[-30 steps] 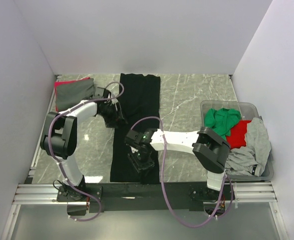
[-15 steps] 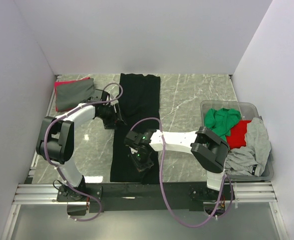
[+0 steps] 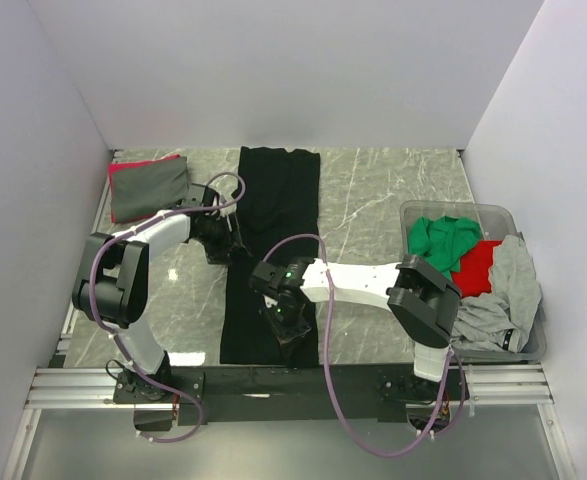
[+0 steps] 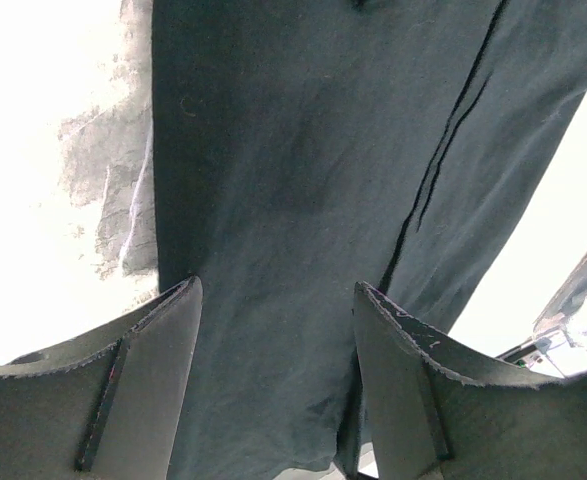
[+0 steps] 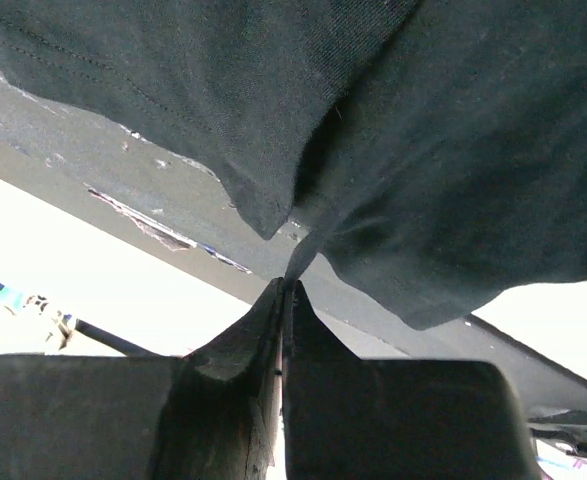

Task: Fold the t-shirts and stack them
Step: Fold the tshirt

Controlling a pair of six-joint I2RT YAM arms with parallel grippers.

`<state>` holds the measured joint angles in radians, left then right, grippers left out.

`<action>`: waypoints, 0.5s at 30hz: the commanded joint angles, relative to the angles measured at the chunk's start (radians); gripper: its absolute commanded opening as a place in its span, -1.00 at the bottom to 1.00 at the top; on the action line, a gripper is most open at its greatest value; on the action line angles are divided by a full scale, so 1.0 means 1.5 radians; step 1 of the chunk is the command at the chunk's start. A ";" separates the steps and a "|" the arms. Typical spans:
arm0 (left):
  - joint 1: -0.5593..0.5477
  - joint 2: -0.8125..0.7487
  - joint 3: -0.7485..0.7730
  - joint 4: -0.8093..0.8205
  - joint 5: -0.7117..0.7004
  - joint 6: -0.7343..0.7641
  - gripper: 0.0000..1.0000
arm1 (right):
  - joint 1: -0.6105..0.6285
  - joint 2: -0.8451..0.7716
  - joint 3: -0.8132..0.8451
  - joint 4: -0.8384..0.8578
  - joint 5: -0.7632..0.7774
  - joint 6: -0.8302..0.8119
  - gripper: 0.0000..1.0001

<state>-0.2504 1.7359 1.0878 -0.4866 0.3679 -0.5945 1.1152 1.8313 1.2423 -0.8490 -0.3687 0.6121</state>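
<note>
My right jaws are pinching the black t-shirt [image 3: 281, 200] tight at its near end. My left jaws are hanging apart over its left edge. It is lying long on the desk [image 3: 393, 190].

White arm links [image 3: 358, 282], black joints [image 3: 423, 300], purple cables [image 3: 324, 345], dark wedge-shaped jaws

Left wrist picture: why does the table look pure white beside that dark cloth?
Left wrist view: exposure seems set for the black t-shirt, so the table blows out; right wrist view, same washed-out glare beyond the shirt; top external view, evenly lit, marbling plain.
</note>
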 commanded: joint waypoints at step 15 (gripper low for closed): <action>-0.003 -0.017 -0.010 -0.001 -0.012 0.025 0.35 | 0.013 0.040 0.136 -0.059 -0.022 -0.068 -0.43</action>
<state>-0.2504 1.7359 1.0695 -0.4866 0.3603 -0.5835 1.1248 1.8797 1.4048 -0.8974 -0.3775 0.5549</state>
